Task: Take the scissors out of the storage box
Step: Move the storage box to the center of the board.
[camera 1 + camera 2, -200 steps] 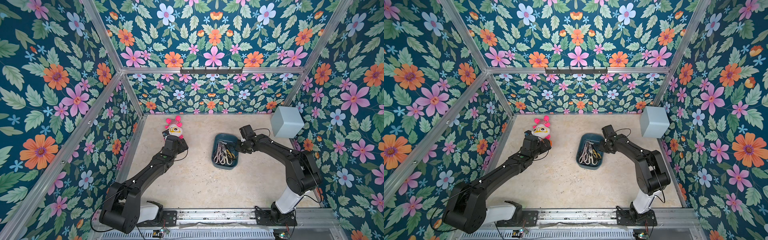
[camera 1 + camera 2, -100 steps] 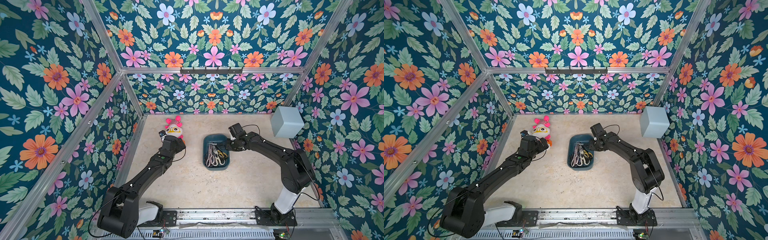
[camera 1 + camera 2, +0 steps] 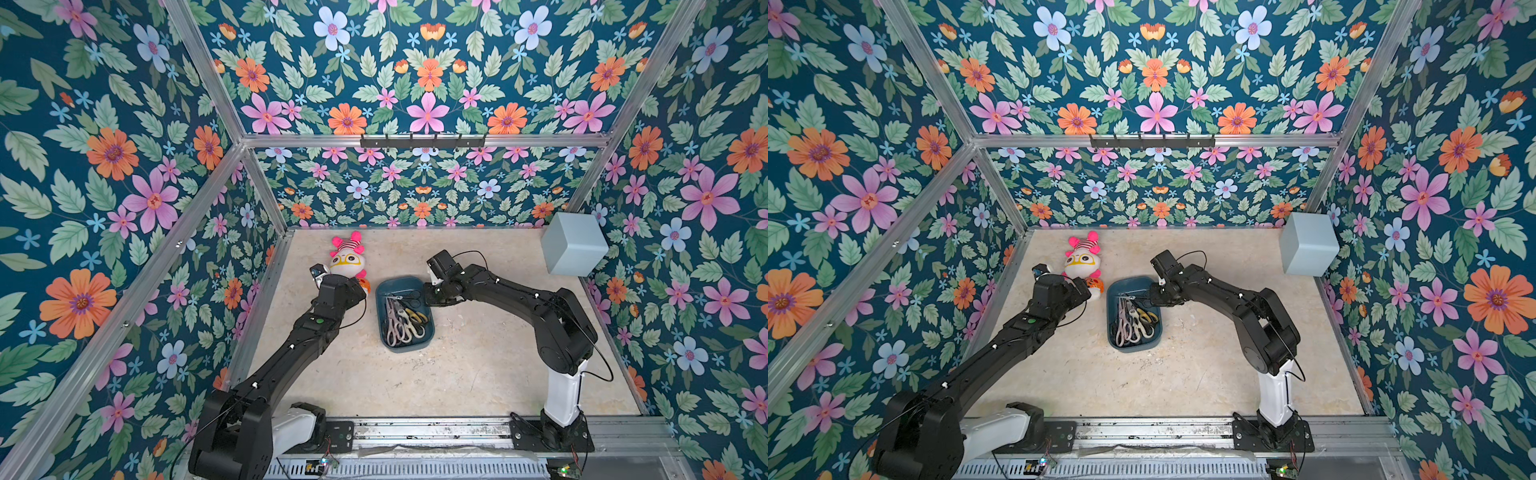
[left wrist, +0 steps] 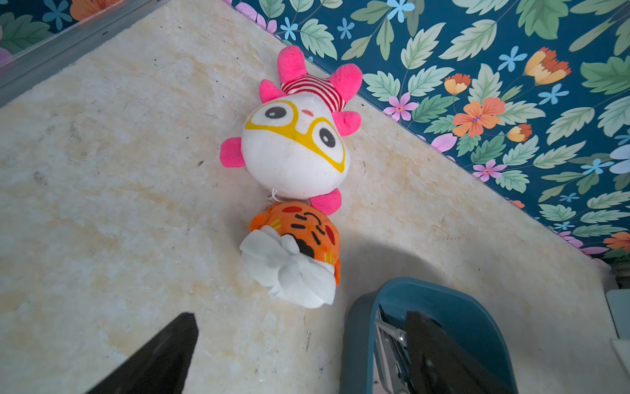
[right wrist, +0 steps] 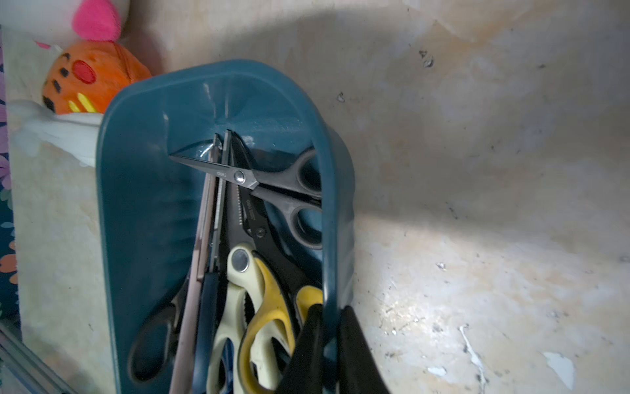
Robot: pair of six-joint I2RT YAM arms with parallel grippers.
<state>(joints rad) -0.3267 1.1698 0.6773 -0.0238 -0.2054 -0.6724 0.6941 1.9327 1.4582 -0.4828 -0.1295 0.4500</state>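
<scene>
A: Entry one, scissors (image 5: 238, 273)?
B: Heaped in the storage box (image 5: 143, 204) on the table (image 3: 457, 374).
A: Pincers?
B: Right gripper (image 5: 330, 310) astride the box wall, whether pinching or slack unclear. Left gripper (image 4: 302, 316) spread wide, empty, near the plush toys (image 4: 296, 150).

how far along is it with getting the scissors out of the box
Done: nothing; the scissors all lie in the storage box. In hand: the right claw straddles the box's side wall, gripping no pair; the left claw hangs open, empty. Left: lifting out every pair.
</scene>
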